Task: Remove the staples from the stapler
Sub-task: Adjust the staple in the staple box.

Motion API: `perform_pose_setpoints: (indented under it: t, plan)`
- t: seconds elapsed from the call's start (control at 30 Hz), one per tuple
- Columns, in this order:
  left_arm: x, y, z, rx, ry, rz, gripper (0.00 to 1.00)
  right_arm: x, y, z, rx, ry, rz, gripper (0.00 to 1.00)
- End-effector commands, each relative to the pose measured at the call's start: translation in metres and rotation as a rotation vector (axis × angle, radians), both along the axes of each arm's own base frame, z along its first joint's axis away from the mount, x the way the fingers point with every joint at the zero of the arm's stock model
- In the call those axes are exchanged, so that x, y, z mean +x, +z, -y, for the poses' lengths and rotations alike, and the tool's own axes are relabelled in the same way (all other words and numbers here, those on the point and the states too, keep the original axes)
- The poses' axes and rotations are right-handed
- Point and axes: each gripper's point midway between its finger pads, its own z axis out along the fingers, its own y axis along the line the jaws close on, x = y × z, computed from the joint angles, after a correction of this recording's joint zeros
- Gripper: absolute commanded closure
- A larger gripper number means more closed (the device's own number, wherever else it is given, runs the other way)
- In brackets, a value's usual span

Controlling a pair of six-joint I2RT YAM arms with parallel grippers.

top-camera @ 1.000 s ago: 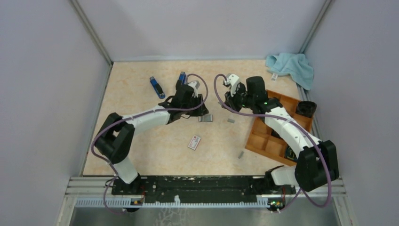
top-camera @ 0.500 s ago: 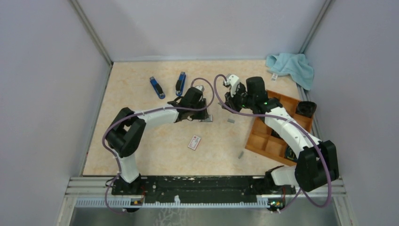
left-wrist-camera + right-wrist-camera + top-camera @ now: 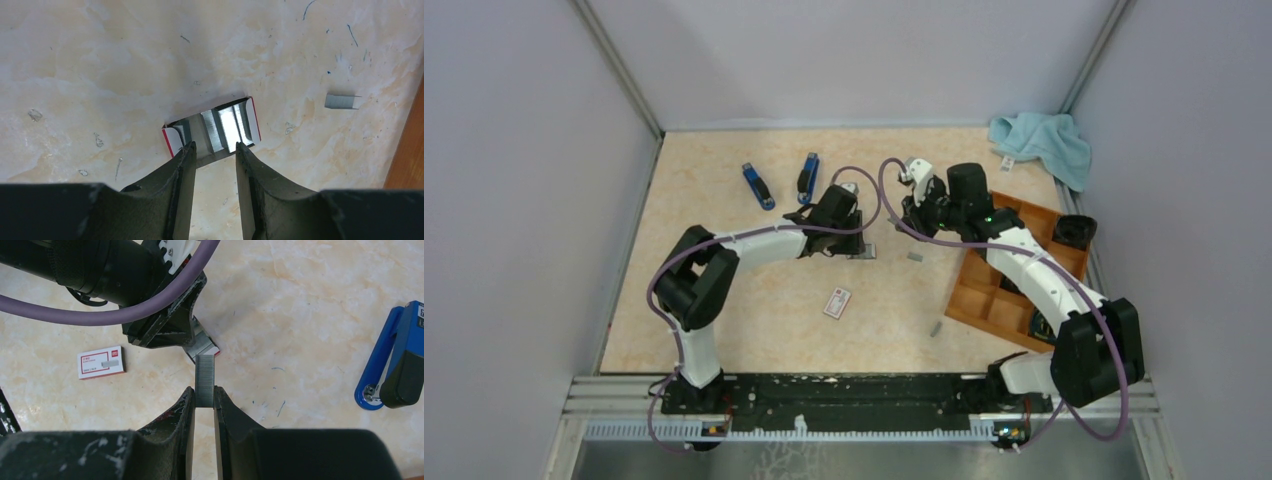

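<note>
**Tally by kind**

Two blue plastic staplers (image 3: 758, 186) (image 3: 809, 175) lie far left. There are two small cardboard staple boxes: one closed, white with a red label (image 3: 837, 302), and one open box (image 3: 210, 131) at centre, its packed strips too close to count. Three loose grey metal staple strips: two on the worktop (image 3: 724, 300) at (image 3: 914, 257) and (image 3: 935, 327), one (image 3: 204, 371) in the right claw (image 3: 204, 391). One brown wooden compartment tray (image 3: 989, 300) on the right. One light blue cloth (image 3: 1044, 140), far right.

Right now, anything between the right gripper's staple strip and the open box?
Yes: the left gripper hangs over the open box, covering all but one corner in the right wrist view. The staple strip in the right gripper points at that corner.
</note>
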Motion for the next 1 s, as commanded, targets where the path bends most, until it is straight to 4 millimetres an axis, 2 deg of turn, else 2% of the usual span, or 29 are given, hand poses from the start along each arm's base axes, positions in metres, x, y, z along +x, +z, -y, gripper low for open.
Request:
perform_pose_setpoints:
  t: [0.0, 0.3, 0.43, 0.7, 0.8, 0.97]
  plan:
    - [0.006, 0.000, -0.004, 0.028, 0.010, 0.009, 0.59, 0.011, 0.030, -0.005, 0.031, 0.009, 0.082, 0.89]
    - [0.007, -0.005, -0.009, 0.055, 0.020, -0.001, 0.59, 0.011, 0.030, -0.004, 0.030, 0.008, 0.086, 0.89]
    - [0.008, 0.006, -0.004, 0.026, 0.008, 0.010, 0.59, 0.012, 0.030, -0.004, 0.027, 0.007, 0.087, 0.89]
    - [0.005, 0.042, 0.001, -0.058, -0.008, 0.069, 0.58, 0.011, 0.029, -0.004, 0.028, 0.011, 0.084, 0.89]
    - [0.003, 0.046, -0.008, -0.051, 0.009, 0.090, 0.57, 0.011, 0.029, -0.004, 0.028, 0.011, 0.083, 0.89]
    - [0.000, 0.027, -0.037, 0.008, 0.072, 0.055, 0.58, 0.011, 0.029, -0.004, 0.030, 0.010, 0.084, 0.89]
